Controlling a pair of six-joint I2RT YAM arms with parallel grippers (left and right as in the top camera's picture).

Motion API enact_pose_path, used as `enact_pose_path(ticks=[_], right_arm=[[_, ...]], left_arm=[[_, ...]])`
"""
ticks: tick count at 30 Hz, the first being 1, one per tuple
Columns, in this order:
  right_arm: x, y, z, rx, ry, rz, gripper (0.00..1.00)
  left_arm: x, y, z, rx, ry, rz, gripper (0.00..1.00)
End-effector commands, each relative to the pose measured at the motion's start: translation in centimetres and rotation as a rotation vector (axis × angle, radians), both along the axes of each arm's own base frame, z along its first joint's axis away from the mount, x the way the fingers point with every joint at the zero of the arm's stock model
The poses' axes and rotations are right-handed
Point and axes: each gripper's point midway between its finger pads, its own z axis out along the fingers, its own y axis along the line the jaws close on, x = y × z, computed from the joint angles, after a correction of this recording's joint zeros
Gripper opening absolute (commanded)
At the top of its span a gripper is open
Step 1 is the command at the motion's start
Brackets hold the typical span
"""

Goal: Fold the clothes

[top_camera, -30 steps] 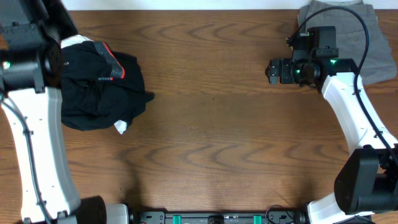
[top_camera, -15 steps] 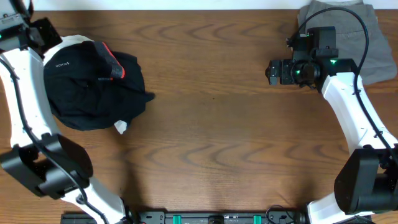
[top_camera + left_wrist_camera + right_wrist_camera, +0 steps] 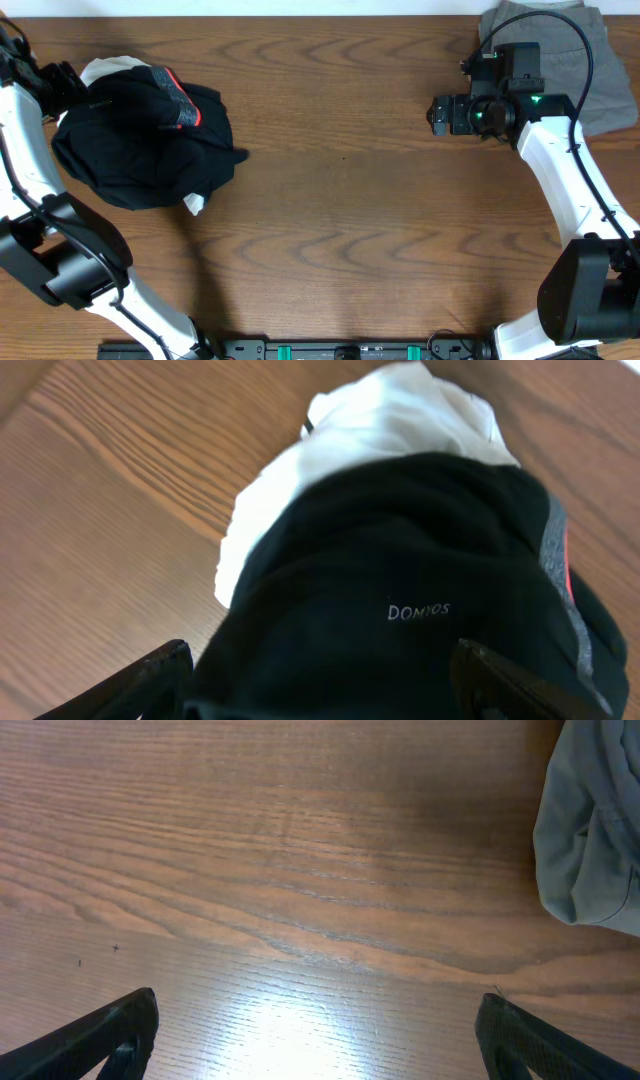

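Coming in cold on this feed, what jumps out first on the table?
The dark heap of clothes on the left side of the table draws the eye first, with a grey, coral-red-edged waistband across its top and a white garment poking out at its far edge. Next comes the grey garment, crumpled in the far right corner.

You have the clothes heaped on the left side of the table, the trousers lying on top of the T-shirt, which sticks out at the heap's far and near edges. The left gripper sits at the heap's far-left edge. The shorts lie in the far right corner, and the right gripper is just left of them.
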Motion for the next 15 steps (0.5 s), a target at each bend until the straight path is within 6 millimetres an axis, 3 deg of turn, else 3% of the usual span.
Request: enact_pose_path(ticks=[1,5,7,8,9,11,12,15], right_arm=[[0.2,0.7,0.8,0.009,-0.017,0.014,0.99],[0.2,0.7,0.7,0.009,-0.015,0.014,0.99],[0.2,0.7,0.7,0.009,-0.015,0.014,0.99],[0.2,0.7,0.7,0.009,-0.015,0.014,0.99],[0.2,0.7,0.7,0.009,-0.015,0.014,0.99],[0.2,0.7,0.7,0.009,-0.017,0.014,0.99],[0.2,0.7,0.8,0.009,-0.017,0.014,0.99],[0.2,0.7,0.8,0.009,-0.018,0.015,0.99]], left_arm=[[-0.3,0.1,-3.9,-0.086,0.058,0.041,0.84],[-0.4,0.0,-6.9,-0.139,0.109,0.076,0.82],[-0.4,-0.2,-7.6,-0.156,0.119,0.072,0.63],[-0.4,-0.2,-7.6,-0.159,0.118,0.073,0.44],[-0.3,-0.2,-7.4,-0.159,0.111,0.079,0.29],[-0.2,-0.1,-6.4,-0.156,0.084,0.100,0.11],[0.0,-0.1,-5.8,-0.155,0.066,0.105,0.06],[1.0,-0.9,-2.0,-0.172,-0.036,0.065,0.06]])
